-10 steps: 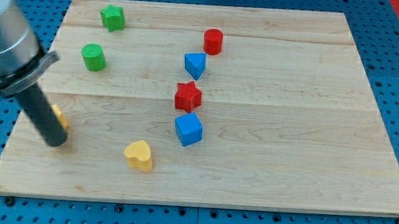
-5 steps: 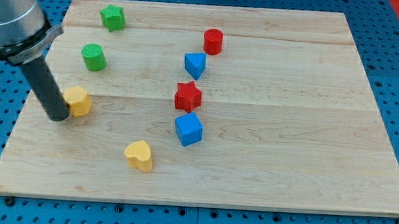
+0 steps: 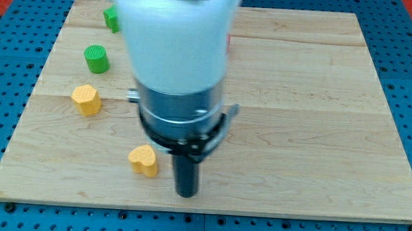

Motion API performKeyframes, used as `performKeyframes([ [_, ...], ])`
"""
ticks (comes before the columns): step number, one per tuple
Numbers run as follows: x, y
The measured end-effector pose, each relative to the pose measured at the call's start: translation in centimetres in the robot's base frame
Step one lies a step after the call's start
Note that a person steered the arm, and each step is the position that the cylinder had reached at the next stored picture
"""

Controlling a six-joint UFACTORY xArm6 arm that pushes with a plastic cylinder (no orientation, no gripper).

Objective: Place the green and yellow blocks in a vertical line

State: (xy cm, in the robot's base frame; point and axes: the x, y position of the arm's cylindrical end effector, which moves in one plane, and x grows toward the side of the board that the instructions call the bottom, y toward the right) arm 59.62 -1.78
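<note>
Nearest the view's bottom, the arm's tip (image 3: 185,193) rests on the wooden board (image 3: 319,137), just to the right of the yellow heart-shaped block (image 3: 144,160) and slightly lower than it, with a small gap between them; there is no hand or jaw on this rod, only the plain dark end. The arm's white and grey body fills the centre of the view and hides whatever lies behind it. Farther up on the left sits the second yellow block (image 3: 86,99), roughly hexagonal, apart from the heart. Above it stands the green cylinder (image 3: 96,58). At the view's top, another green block (image 3: 111,18) is half hidden by the arm, its shape unclear.
</note>
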Motion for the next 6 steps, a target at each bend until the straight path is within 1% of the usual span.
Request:
performKeyframes([
  [1,-3.3,-5.4],
  [2,-4.6,-10.7],
  [3,-4.9,-13.9],
  [4,-4.8,-9.5],
  [5,-3.0,-4.9],
  [6,-1.5,-4.8],
])
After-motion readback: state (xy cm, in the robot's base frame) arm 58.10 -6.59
